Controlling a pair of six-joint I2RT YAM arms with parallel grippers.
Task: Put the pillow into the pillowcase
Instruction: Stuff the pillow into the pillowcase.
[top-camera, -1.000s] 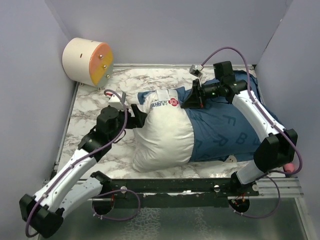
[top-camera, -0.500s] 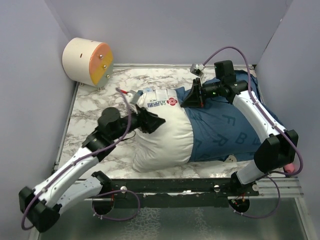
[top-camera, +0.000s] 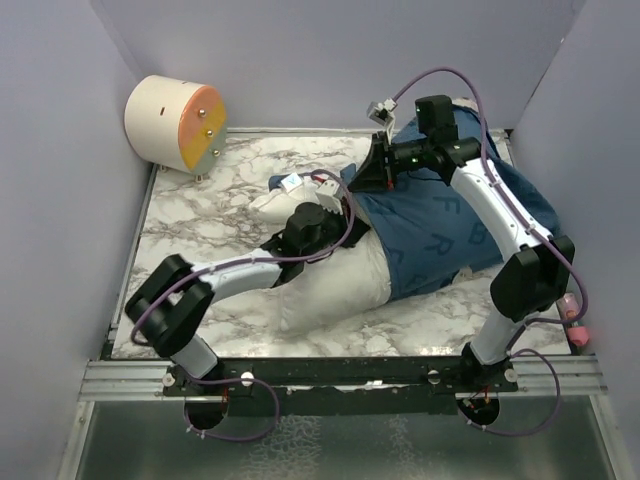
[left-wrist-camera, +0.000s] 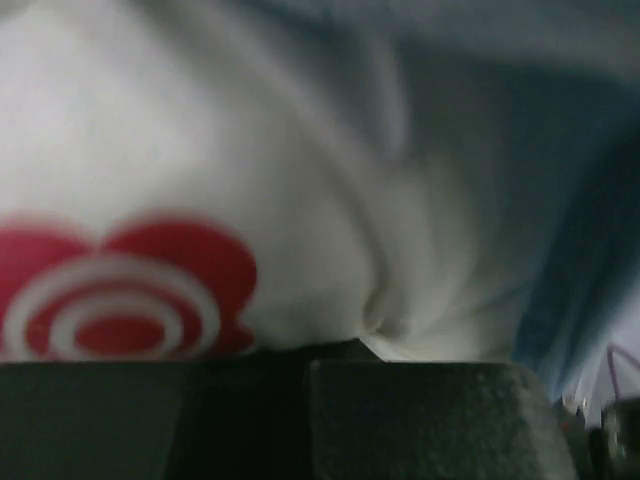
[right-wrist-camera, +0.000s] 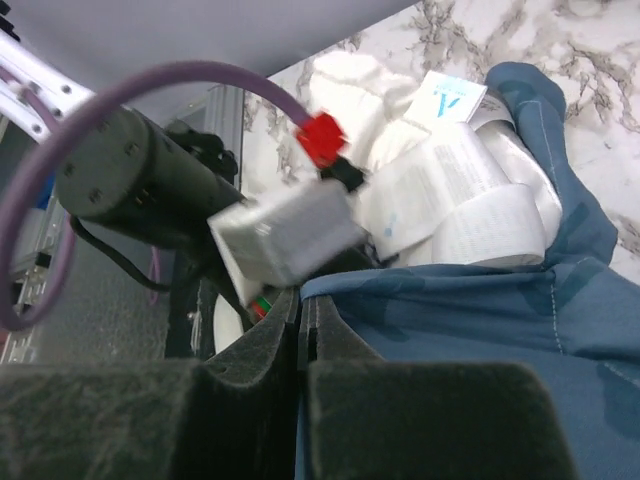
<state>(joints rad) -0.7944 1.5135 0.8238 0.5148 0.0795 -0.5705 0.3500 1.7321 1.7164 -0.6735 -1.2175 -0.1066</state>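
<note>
From above, the pillow (top-camera: 335, 285) lies on the marble table (top-camera: 190, 215), its right part inside the blue pillowcase (top-camera: 450, 235), its white left end and bottom corner out on the tabletop. The left arm reaches across the pillow, and the left gripper (top-camera: 345, 205) is pressed into the pillow's top at the case's opening, jaws closed. The right gripper (top-camera: 382, 172) is clamped on the pillowcase's upper edge and holds it raised above the pillow. A cream cylinder (top-camera: 172, 122) sits in the far left corner.

In the left wrist view, the pillow (left-wrist-camera: 300, 200) fills the frame, blurred, a red printed mark at lower left; its fabric puckers just above the closed fingers (left-wrist-camera: 400, 420).

In the right wrist view, the closed fingers (right-wrist-camera: 400, 420) pinch the pillowcase (right-wrist-camera: 480, 330) hem, with the pillow's folded labels (right-wrist-camera: 450, 170) beyond.
</note>
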